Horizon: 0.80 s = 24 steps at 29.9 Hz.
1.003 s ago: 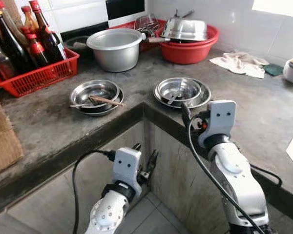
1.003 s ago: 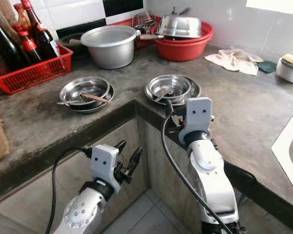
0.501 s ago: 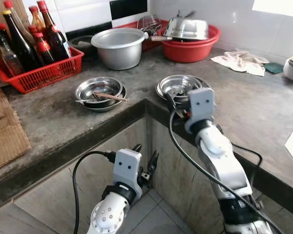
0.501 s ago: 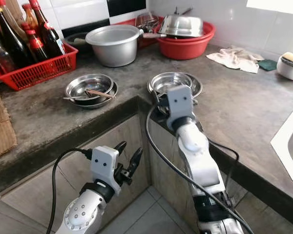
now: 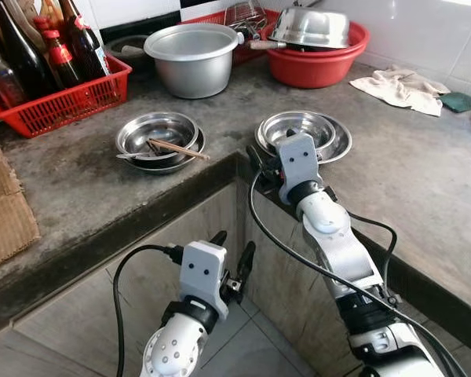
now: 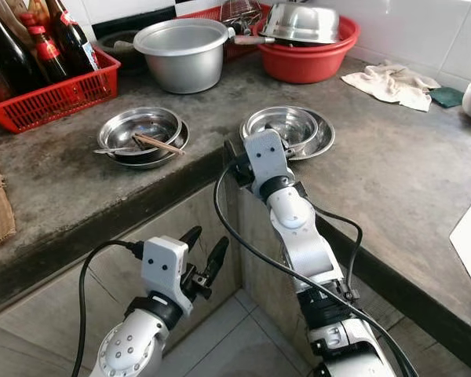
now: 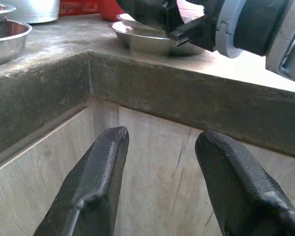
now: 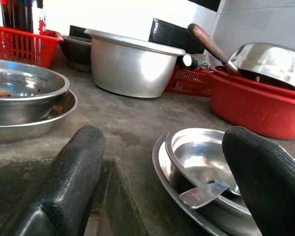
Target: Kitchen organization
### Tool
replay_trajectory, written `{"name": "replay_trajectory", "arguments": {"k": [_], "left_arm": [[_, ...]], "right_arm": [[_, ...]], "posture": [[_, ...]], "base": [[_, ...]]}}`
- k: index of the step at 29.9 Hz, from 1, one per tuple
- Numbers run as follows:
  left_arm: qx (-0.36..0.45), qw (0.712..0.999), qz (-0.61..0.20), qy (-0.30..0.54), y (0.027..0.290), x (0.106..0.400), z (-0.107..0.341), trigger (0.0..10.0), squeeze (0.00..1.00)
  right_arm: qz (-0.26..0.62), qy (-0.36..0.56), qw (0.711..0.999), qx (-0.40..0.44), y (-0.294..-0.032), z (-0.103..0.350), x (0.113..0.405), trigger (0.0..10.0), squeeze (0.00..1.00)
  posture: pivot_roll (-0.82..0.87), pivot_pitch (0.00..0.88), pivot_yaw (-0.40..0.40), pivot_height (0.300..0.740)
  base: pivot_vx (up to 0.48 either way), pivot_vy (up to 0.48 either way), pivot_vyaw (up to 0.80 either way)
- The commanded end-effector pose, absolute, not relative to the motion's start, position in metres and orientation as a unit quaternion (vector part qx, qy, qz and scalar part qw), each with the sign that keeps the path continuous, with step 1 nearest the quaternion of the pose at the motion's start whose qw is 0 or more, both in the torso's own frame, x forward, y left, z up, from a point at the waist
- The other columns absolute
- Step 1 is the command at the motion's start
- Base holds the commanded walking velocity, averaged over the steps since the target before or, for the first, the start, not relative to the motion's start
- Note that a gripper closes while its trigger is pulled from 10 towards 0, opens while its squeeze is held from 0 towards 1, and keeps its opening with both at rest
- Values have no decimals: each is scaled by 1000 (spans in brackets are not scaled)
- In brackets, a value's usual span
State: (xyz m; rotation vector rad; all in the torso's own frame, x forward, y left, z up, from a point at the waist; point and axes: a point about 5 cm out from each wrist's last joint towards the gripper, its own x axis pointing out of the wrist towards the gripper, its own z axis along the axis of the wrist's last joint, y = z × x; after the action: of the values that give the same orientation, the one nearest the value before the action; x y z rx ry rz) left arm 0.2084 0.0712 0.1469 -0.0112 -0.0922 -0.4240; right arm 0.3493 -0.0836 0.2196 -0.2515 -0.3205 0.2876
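Steel bowl stack [image 8: 206, 172] lay just ahead of our right pincer [image 8: 162, 182], fingers wide, empty; left pincer [image 7: 160, 187] open, empty, below bench [image 5: 102, 196] edge.

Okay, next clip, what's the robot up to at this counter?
The robot stands at the corner of a grey counter. Its right tool is open and held at the counter edge, pointing at a stack of steel dishes with a spoon in it, touching nothing. The left tool is open too, down in front of the cabinet, empty. A second stack of steel bowls, holding chopsticks, sits further left on the counter.
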Motion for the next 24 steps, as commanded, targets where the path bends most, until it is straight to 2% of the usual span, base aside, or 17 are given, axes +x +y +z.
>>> {"name": "replay_trajectory", "arguments": {"k": [1,24], "left_arm": [[-4,976,-212,-52,69,205,152,10000,0],[1,974,-216,-66,64,204,157,10000,0]], "right_arm": [[146,-170,965,-135,-79,224,351,10000,0],[91,-149,970,-172,-90,216,374,10000,0]], "posture": [[116,166,-20,740],[109,167,-30,740]], "base": [[0,0,0],[0,0,0]]}}
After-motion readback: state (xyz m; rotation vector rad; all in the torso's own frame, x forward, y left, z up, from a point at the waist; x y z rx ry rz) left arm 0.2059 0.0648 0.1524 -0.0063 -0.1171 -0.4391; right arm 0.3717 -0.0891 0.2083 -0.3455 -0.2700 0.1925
